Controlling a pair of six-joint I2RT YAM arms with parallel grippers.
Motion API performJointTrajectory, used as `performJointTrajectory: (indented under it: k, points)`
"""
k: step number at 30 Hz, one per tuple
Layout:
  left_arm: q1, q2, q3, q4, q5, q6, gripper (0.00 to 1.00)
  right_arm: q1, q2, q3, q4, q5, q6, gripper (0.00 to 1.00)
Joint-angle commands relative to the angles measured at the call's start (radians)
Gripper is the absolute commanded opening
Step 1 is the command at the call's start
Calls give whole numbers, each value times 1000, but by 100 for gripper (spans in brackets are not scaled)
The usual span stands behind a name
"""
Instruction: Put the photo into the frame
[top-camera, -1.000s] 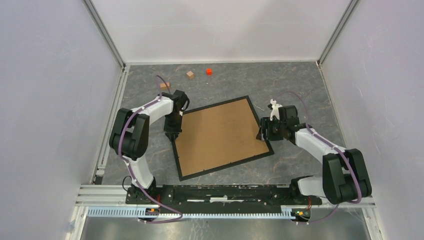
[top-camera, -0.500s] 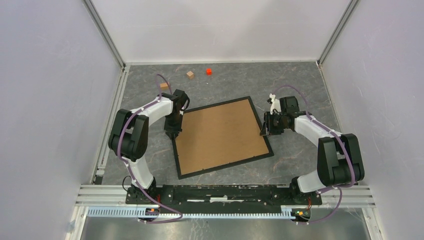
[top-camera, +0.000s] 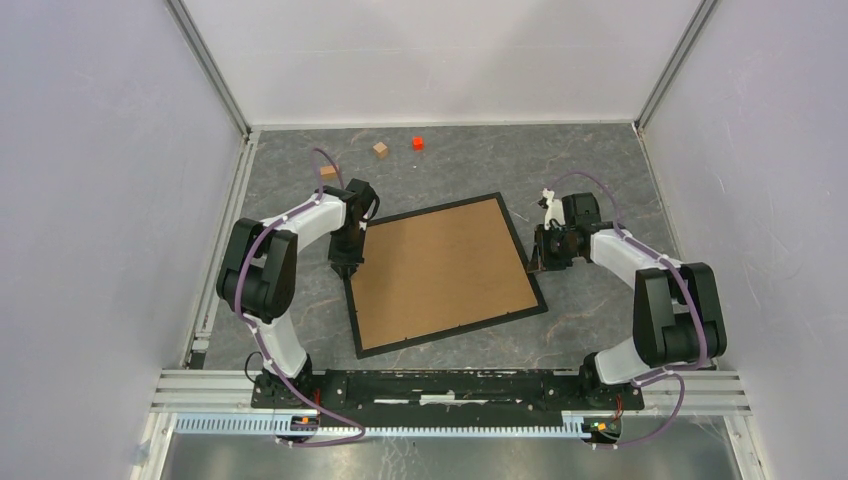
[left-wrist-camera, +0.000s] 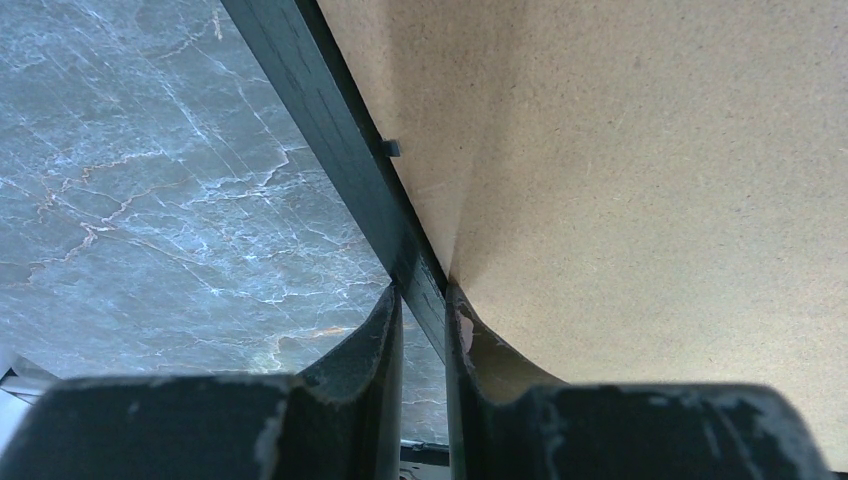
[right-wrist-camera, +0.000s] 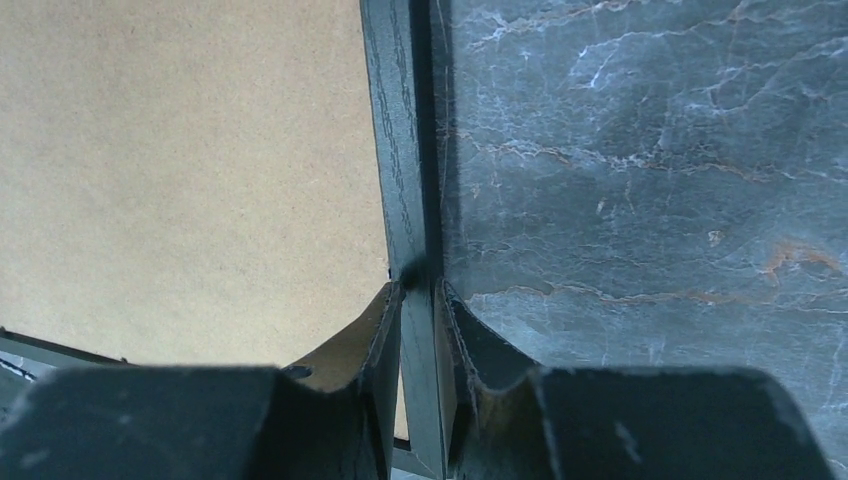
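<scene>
The frame (top-camera: 455, 333) lies flat on the grey marbled table, back side up, with its brown backing board (top-camera: 440, 270) filling it. My left gripper (top-camera: 346, 268) is shut on the frame's left rail (left-wrist-camera: 340, 130), one finger on each side of it (left-wrist-camera: 422, 300). My right gripper (top-camera: 533, 262) is shut on the right rail (right-wrist-camera: 400, 130), which runs between its fingertips (right-wrist-camera: 418, 295). A small metal tab (left-wrist-camera: 390, 148) lies on the backing board beside the left rail. The photo is not in view.
Two small brown cubes (top-camera: 380, 149) (top-camera: 329, 171) and a red cube (top-camera: 417, 143) lie near the back of the table. White walls close in the sides and back. An aluminium rail (top-camera: 450, 385) carrying the arm bases runs along the near edge.
My right gripper has slid away from me along the frame's right rail and closed on it. The left gripper and the frame have stayed put.
</scene>
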Motion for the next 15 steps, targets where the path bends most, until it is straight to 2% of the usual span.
performJointTrajectory:
  k: [1, 10, 15]
  points:
    - [-10, -10, -18, 122, 25, 26, 2, -8, 19, 33, 29, 2, -15, 24]
    - [-10, -11, -21, 125, 40, 20, 2, -8, 51, -6, 55, -27, -10, 23]
    - [-11, -13, -23, 129, 50, 17, 2, -8, 94, -29, 47, 9, -13, 23]
